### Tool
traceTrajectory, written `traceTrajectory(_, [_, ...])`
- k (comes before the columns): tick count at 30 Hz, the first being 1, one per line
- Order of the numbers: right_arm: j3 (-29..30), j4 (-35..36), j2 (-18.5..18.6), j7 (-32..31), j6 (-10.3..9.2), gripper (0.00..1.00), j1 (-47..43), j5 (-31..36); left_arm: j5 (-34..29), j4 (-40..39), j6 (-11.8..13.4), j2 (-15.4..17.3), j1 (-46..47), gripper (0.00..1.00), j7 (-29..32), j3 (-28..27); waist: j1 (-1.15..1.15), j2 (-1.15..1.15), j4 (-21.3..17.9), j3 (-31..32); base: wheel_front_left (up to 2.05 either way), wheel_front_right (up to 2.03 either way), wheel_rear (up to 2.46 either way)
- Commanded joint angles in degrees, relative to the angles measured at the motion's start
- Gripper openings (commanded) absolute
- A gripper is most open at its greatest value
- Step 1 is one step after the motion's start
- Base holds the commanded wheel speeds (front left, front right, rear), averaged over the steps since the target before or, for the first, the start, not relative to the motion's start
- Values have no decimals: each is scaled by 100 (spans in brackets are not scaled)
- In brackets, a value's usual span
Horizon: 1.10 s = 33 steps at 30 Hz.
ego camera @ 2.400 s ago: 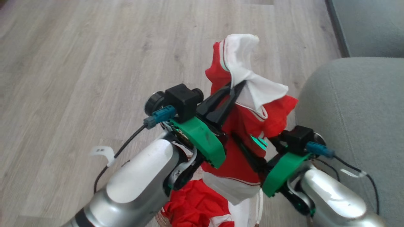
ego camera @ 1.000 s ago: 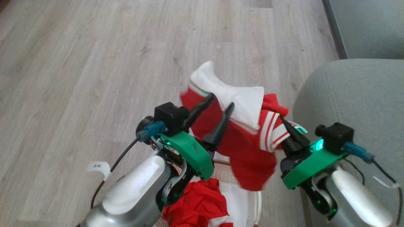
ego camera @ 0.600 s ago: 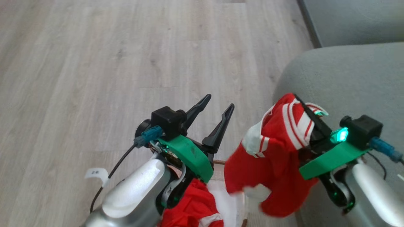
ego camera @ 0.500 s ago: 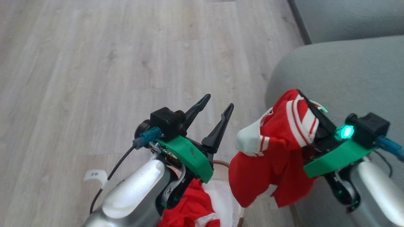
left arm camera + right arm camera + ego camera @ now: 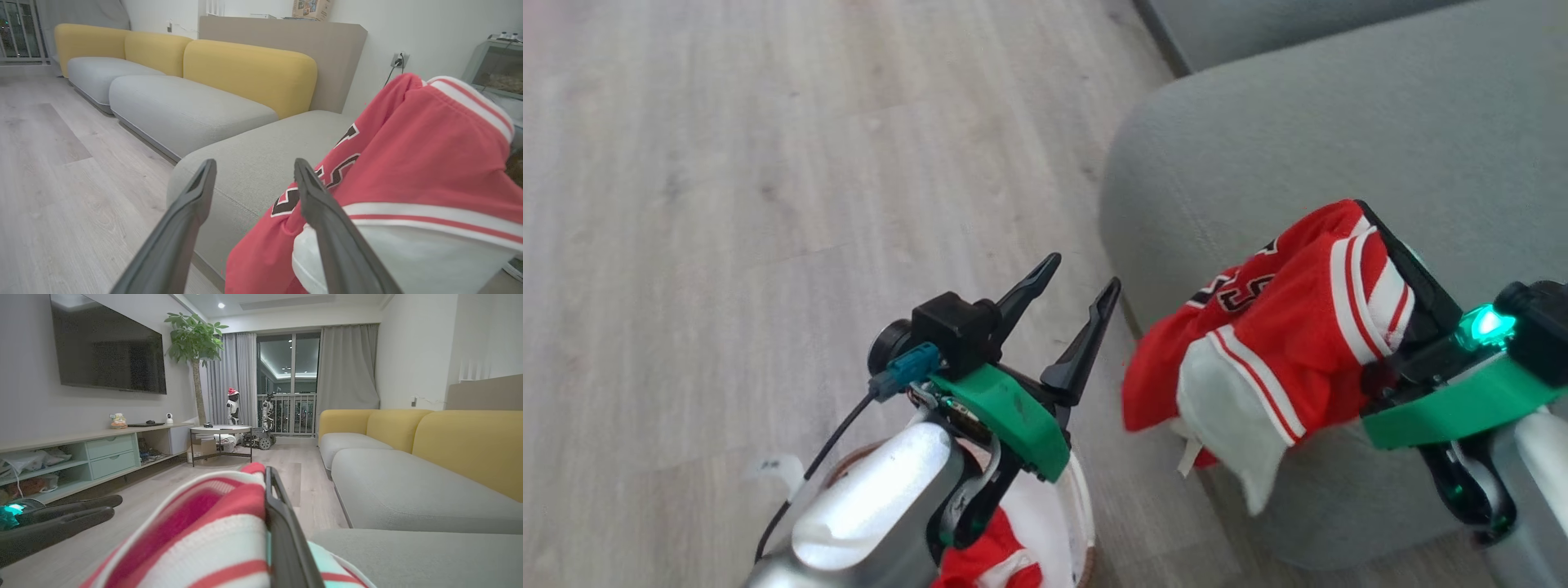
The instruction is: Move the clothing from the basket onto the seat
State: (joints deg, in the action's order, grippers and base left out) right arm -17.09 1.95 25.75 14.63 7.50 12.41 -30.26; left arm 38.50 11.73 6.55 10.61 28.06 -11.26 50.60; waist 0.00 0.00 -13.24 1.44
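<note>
clothing [image 5: 1282, 343]: long axis 2-to-8 o'clock
right gripper [image 5: 1376, 224]: jaws clamp it, aiming 11 o'clock
left gripper [image 5: 1083, 272]: jaws spread, aiming 1 o'clock

Left hand [image 5: 1085, 271]: black tapered fingers [image 5: 1089, 336]; green wrist plate [image 5: 1013, 416]; silver forearm [image 5: 874, 514]; blue plug [image 5: 905, 369].

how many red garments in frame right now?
2. One garment hangs from the shut right pincer at the seat edge. A second garment lies in the basket, mostly hidden under the left forearm. More may sit beneath it.
</note>
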Motion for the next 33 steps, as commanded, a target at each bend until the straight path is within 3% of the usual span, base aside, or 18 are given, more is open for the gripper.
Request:
traceTrajectory(1, [10,245,144,37,-1,0,73,-18,-39,-104,8,67,281,100,-70,-219,0,0,-309,-65,0,0,0])
traceTrajectory(19, [123,615,137,37,-1,0,-147,-159,-212,283,37,-7,482,100,-196,-161,0,0,-1424,-290,0,0,0])
traceTrajectory(26, [84,740,194,37,-1,0,136,-266,-245,418,63,-58,461,100,-265,-173,0,0,-1572,-337,0,0,0])
traceTrajectory(33, [27,654,514,37,-1,0,887,-441,-258,492,55,-144,473,100,-293,-154,0,0,-1513,-440,0,0,0])
